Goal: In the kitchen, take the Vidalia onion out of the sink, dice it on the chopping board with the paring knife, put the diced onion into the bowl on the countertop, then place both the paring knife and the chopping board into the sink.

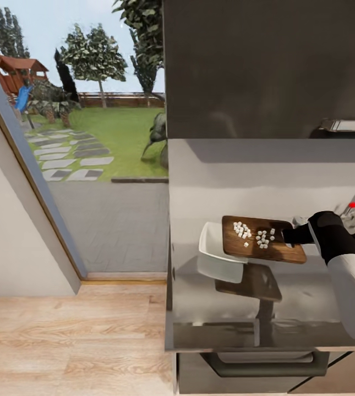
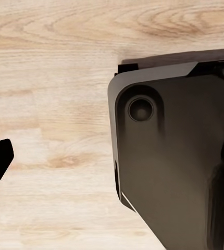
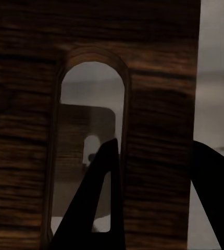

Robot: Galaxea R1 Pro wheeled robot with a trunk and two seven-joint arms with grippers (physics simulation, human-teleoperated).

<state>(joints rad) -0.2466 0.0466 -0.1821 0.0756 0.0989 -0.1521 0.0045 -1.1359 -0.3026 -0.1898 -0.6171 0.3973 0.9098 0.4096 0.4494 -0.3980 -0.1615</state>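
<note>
right claw (image 1: 290,235) clamps the grained dark brown wooden chopping board (image 1: 265,250) – tiny white onion cubes (image 1: 242,229) on top – above the glossy white square bowl (image 1: 217,254); left claw's state unclear.

The right arm reaches in from four o'clock of the head view toward ten o'clock, white forearm and black wrist level above the desk. Its right tool (image 1: 288,236) is clamped on the chopping board (image 1: 276,250), one finger (image 3: 99,208) through the handle slot.
</note>
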